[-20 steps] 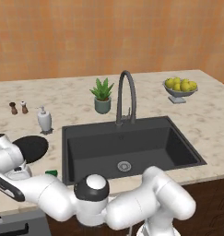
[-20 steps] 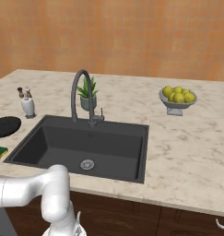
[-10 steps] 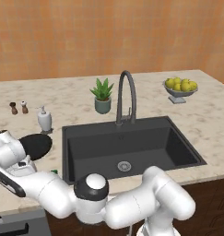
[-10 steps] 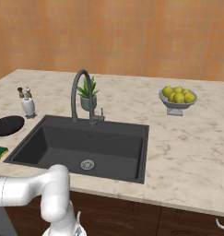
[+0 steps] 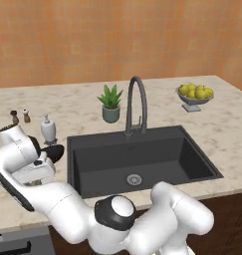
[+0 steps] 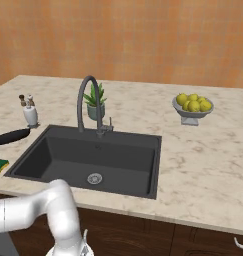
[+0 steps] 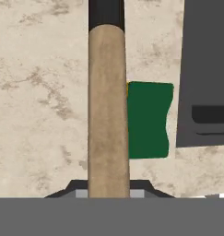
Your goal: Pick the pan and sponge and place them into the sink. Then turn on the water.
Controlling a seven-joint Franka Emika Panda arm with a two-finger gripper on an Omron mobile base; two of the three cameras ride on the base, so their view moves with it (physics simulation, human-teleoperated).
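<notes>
The pan's light wooden handle (image 7: 108, 110) runs straight up the hand view and passes between the fingertips of my gripper (image 7: 107, 190), which is shut on it. The black pan (image 5: 54, 151) peeks out beside my hand (image 5: 37, 171), left of the sink (image 5: 142, 149). From the right side the pan (image 6: 12, 136) looks thin and tilted, just off the counter. The green sponge (image 7: 148, 120) lies flat on the marble right of the handle, near the sink's corner (image 7: 205, 69); it sits at the counter's front left (image 6: 0, 166). The arched faucet (image 5: 137, 102) shows no water stream.
A potted plant (image 5: 111, 102) stands behind the faucet. A white soap dispenser (image 5: 48, 128) and two small shakers (image 5: 20, 116) stand just behind the pan. A bowl of yellow fruit (image 5: 194, 94) sits at the far right of the beige counter (image 6: 203, 155).
My hand has risen and the pan has come up with it, tilting and shifting slightly toward the sink. The sponge has stayed put.
</notes>
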